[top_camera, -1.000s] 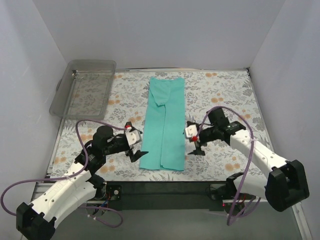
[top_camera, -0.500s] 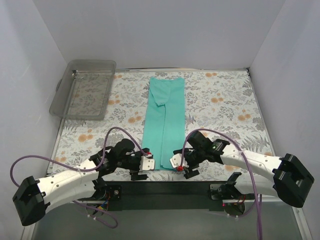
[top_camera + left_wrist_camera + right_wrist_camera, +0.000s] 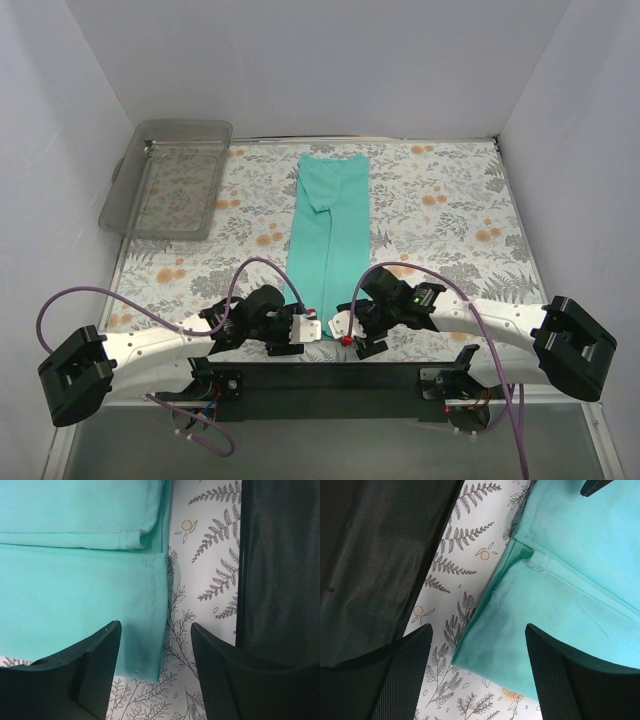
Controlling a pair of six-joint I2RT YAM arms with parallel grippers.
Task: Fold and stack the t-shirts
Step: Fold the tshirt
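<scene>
White walls are enclosing a floral-patterned table. The teal t-shirt, folded into a long strip, is lying at the table's centre and reaching the near edge. The left gripper and right gripper are straddling its near corners, jaws partly open. Recommendation: pinch every hem layer evenly before lifting. No writing is showing.

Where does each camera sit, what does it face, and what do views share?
Top external: above and behind, looking down on table, t-shirt, left arm, right arm.
Left wrist: on left gripper, facing down at a near shirt corner; own fingers show.
Right wrist: on right gripper, facing the other near corner; fingers show.
Shared: the t-shirt's near hem.
</scene>
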